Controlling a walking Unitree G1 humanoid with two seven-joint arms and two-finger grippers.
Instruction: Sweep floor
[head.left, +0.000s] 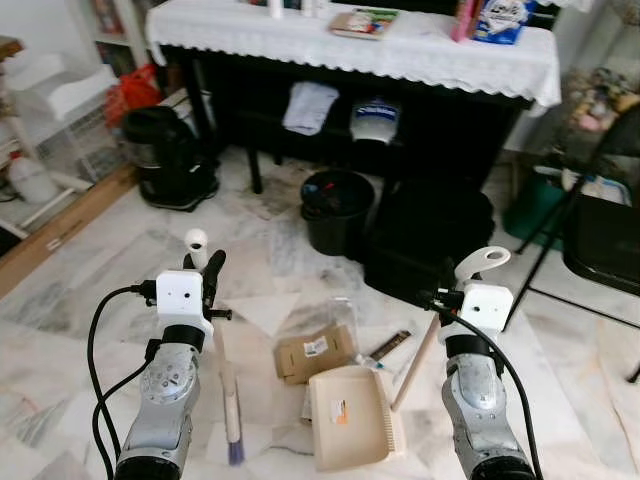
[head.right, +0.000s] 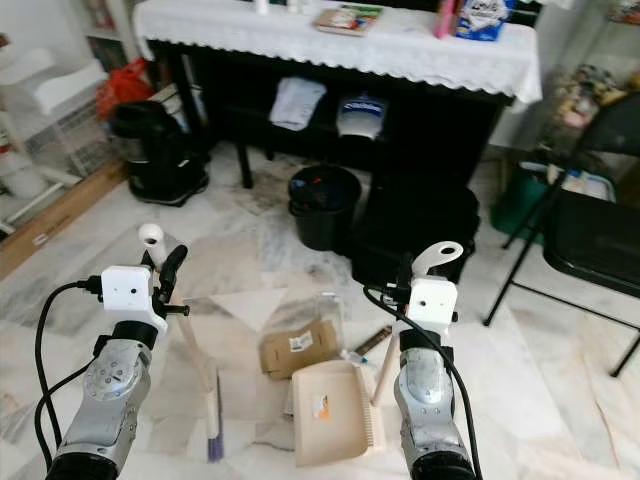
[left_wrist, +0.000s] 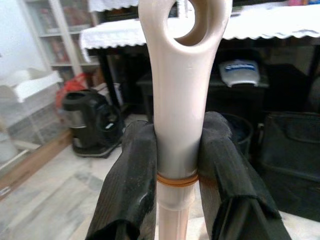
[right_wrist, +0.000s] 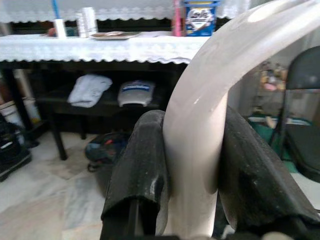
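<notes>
My left gripper (head.left: 206, 272) is shut on the upper part of a cream broom handle (left_wrist: 178, 100), just under its hanging ring. The stick slants down to purple bristles (head.left: 236, 449) resting on the marble floor. My right gripper (head.left: 460, 288) is shut on the cream dustpan handle (right_wrist: 200, 125), below its loop. The beige dustpan (head.left: 348, 417) sits on the floor between my arms, mouth facing left toward the broom. Brown cardboard scraps (head.left: 314, 352), a clear wrapper (head.left: 341, 312) and a dark strip (head.left: 389, 345) lie just beyond the pan.
A black bin (head.left: 337, 208) and a black bag (head.left: 432, 240) stand ahead under a table with a white lace cloth (head.left: 300, 42). A black appliance (head.left: 168, 158) is at the left, white shelving (head.left: 50, 110) beyond it, and a folding chair (head.left: 598, 235) at the right.
</notes>
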